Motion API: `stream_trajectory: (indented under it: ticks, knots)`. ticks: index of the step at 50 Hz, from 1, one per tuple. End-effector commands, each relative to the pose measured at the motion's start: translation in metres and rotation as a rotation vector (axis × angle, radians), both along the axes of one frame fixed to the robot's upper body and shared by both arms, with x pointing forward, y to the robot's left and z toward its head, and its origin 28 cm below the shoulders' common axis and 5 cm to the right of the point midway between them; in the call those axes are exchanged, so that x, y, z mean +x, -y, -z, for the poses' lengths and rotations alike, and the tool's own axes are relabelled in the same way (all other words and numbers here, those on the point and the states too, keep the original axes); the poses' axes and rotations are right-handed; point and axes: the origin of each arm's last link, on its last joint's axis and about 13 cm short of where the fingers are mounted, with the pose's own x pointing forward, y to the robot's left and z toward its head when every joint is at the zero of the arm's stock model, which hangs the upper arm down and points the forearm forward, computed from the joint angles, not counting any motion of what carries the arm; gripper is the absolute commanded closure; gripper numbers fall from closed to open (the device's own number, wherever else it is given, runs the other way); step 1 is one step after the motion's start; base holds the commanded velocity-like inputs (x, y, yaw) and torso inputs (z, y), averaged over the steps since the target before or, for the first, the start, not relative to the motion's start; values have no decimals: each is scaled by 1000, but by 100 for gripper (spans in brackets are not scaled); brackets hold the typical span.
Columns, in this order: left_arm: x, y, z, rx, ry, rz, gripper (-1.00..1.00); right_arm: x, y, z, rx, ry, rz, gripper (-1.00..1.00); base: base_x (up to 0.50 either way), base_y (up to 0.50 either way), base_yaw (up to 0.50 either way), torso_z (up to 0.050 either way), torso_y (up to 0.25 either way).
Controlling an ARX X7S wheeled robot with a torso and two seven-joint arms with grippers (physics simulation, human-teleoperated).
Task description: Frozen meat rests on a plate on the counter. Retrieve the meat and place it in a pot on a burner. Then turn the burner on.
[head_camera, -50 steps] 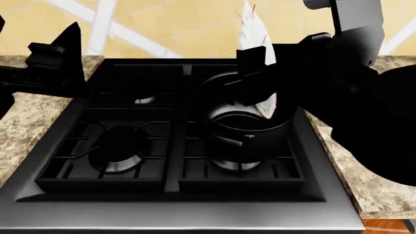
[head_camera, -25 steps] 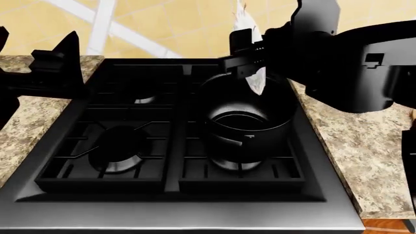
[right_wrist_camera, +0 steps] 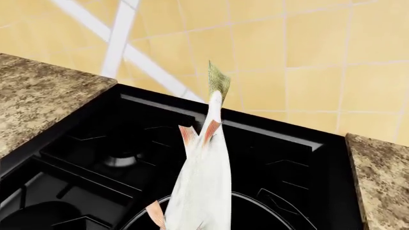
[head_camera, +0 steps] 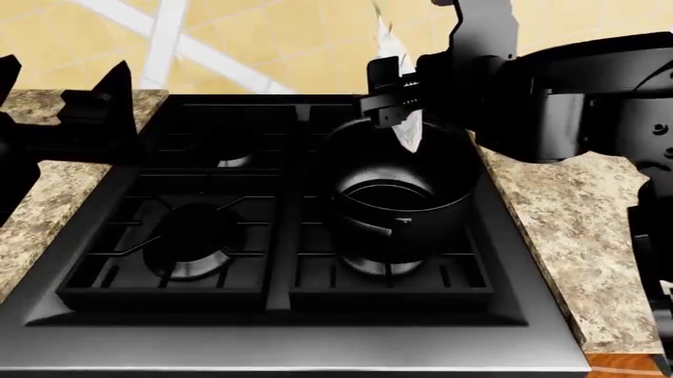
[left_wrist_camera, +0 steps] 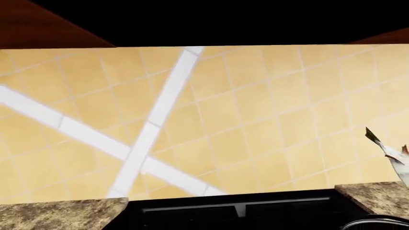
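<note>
Frozen meat: the frozen meat [head_camera: 399, 118] is a pale, fish-shaped slab with a greenish tail fin and orange side fins. It hangs upright above the pot, tail up, its lower tip just over the pot's far rim. The right wrist view [right_wrist_camera: 203, 187] shows it close up, running down toward the pot's dark rim.
Right gripper: the right gripper [head_camera: 405, 98] reaches in from the right over the back of the stove, its jaws pinching the frozen meat around the middle.
Left gripper: the left gripper [head_camera: 100, 110] hovers over the worktop at the stove's far left corner, well apart from the pot. Whether its jaws are spread or pressed together cannot be told.
Pot: the pot [head_camera: 399, 206] stands on the front right burner, glossy black, its inside showing only a bright ring.
Burner: the front left burner [head_camera: 195, 236] sits bare under its grate.
Worktop: the speckled worktop [head_camera: 573, 236] flanks the black stove [head_camera: 284, 331] on both sides.
Wall: yellow tile wall [left_wrist_camera: 255, 120] crossed by white stripes.
</note>
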Motion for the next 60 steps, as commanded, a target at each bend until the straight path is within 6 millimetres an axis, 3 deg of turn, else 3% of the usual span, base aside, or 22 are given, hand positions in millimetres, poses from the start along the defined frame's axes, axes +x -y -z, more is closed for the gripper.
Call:
stream_trajectory:
  ticks: [1,45,60]
  knots:
    - [-1,-1,2,-2,-6,-7,-100,10,0,6,-19,-22,4,100,0,0,0,15,0]
    - [7,-3,9,-5,-28,-15,-100,24,4,49,-72,-146,24,100,0,0,0,0,0]
    - [5,-2,10,-5,-31,-17,-100,27,4,51,-79,-146,22,100,0,0,0,0,1]
